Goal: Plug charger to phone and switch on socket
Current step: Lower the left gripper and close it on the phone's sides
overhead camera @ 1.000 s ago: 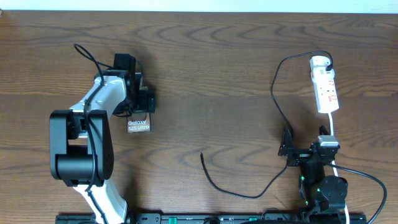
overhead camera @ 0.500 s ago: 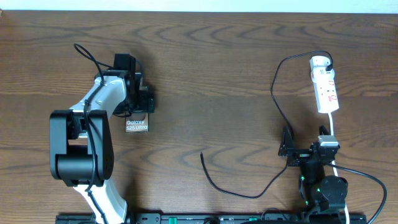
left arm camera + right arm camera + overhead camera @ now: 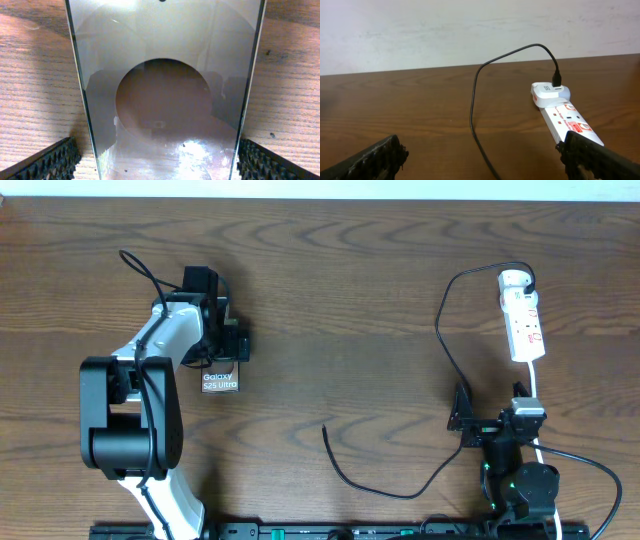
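Overhead view, left wrist view and right wrist view of my two arms at the wooden table (image 3: 340,270). My left gripper (image 3: 224,352) stands over the phone (image 3: 221,379) at about 9 o'clock of the table, well apart from everything else. In the left wrist view its fingertips (image 3: 50,162) straddle the glossy slab (image 3: 165,100) at full width, pads at or just beside the long edges; whether they press I cannot tell. My right gripper (image 3: 480,160) is spread wide and holds nothing, at about 4 o'clock, just beside the charger cable (image 3: 370,488). The cable's plug tip (image 3: 324,428) lies free near 6 o'clock; its other end enters the white adapter (image 3: 547,93) on the power strip (image 3: 524,325) at 2 o'clock. Judged risks: the smooth phone may pivot or slip between my pads if the contact is only light; the thin cable may slide away or snag on my right fingers (image 3: 375,157), tugging the adapter; the phone's port is not visible, so alignment may fail; nothing is plugged into the phone.
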{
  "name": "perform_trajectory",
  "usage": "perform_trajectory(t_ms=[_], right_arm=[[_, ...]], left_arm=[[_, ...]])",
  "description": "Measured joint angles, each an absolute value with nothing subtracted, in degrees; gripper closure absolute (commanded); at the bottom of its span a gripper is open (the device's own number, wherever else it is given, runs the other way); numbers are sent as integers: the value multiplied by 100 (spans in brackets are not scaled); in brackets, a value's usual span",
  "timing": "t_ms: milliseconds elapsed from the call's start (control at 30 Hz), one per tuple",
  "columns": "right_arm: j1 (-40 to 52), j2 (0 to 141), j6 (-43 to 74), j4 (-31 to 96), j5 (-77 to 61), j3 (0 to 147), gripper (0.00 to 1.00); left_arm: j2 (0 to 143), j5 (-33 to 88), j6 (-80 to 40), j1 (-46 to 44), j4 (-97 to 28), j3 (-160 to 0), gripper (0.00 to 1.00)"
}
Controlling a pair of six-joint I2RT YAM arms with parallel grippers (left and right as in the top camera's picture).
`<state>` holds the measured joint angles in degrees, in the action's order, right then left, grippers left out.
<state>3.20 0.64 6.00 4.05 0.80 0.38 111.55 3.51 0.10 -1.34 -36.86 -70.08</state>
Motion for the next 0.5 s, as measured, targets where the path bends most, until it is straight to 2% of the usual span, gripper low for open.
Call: perform_trajectory(t_ms=[233, 367, 500], right_arm=[[320, 64, 600, 405, 80, 38, 1], [320, 64, 600, 405, 80, 38, 1], [320, 64, 600, 405, 82, 38, 1]], left_arm=[[11155, 351, 10, -134, -3686, -7008, 2], [11155, 331, 19, -134, -3686, -7006, 10], [11155, 325, 23, -134, -3682, -7002, 10]])
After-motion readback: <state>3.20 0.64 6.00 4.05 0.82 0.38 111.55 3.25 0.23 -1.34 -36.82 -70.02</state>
